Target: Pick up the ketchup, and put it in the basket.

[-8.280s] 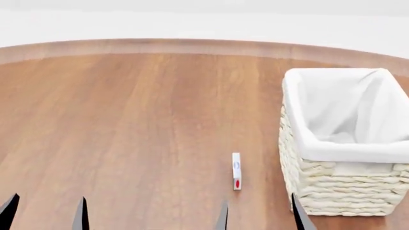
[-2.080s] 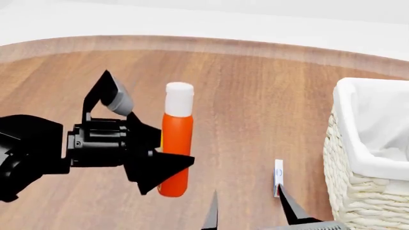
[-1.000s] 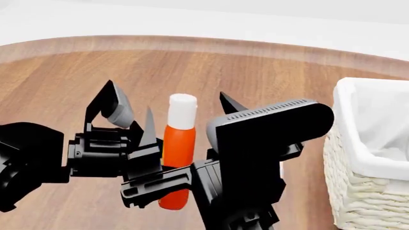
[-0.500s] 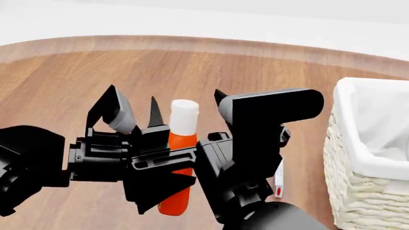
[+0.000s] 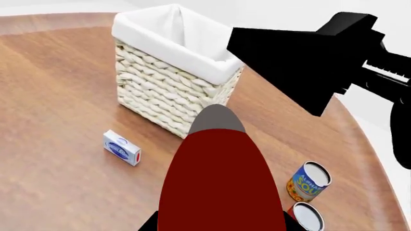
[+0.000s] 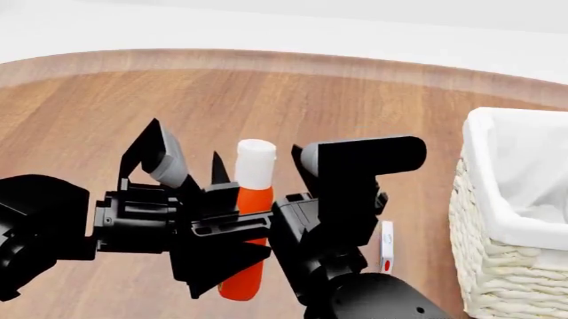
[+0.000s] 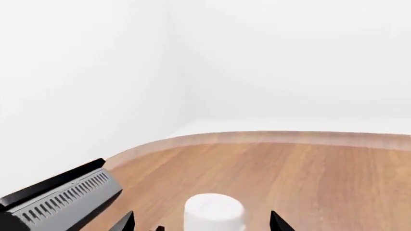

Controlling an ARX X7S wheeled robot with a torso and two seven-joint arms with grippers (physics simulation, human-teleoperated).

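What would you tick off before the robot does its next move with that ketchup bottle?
1. Ketchup held upright: ok.
2. Left gripper shut on the bottle: ok.
3. Right gripper closed on it: cannot tell; its tips flank the white cap.
4. Basket open on top and upright: ok.
5. Small box between bottle and basket, lying low: ok if the bottle is carried high.
6. Cans away from the route: cannot tell.

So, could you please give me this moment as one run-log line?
ketchup: upright, between both grippers | left gripper: holding it | right gripper: open at cap | basket: empty
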